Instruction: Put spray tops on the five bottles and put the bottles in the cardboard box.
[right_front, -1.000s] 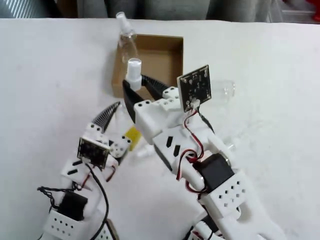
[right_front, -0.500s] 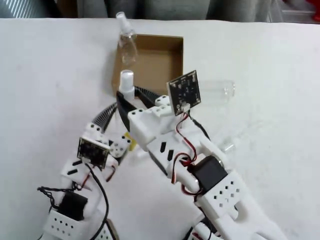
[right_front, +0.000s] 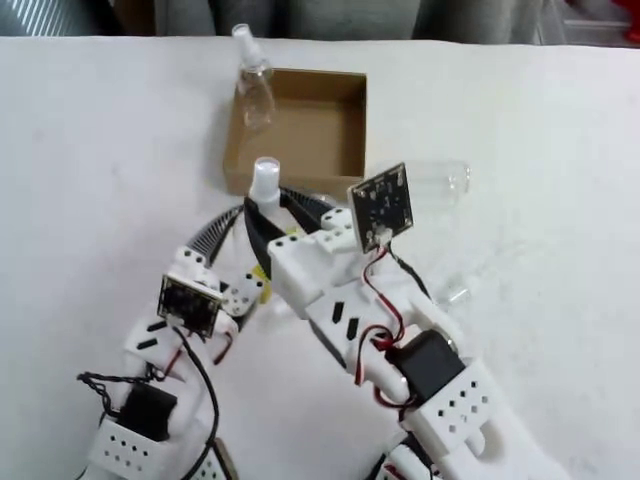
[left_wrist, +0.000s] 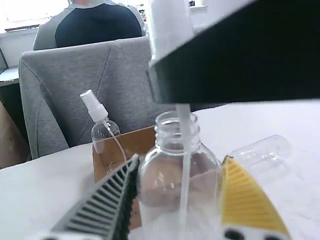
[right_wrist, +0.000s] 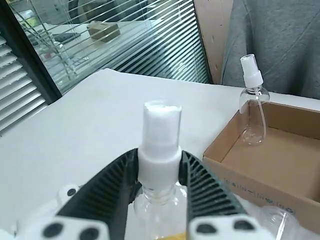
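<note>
Here the left jaws are closed around the belly of a clear open bottle (left_wrist: 175, 170), one black ribbed jaw and one yellow jaw pressed to either side of it, holding it upright. Directly above them the right jaws are clamped on the collar of a white spray top (right_wrist: 160, 145), its head sticking up past their tips. The top's thin dip tube (left_wrist: 184, 165) runs down through the neck into the bottle between the left jaws; the collar sits just above the neck, and whether it touches the threads cannot be told.

Just beyond both pairs of jaws lies the cardboard box (right_front: 320, 130), open side up on the white bench (right_front: 120, 150). At its far corner from the jaws stands a capped bottle (right_front: 255, 85) with its spray top on, leaning slightly. Off to the outer side of the right jaws, beside the box, an uncapped bottle (right_front: 440, 185) lies on its side on the bench.
</note>
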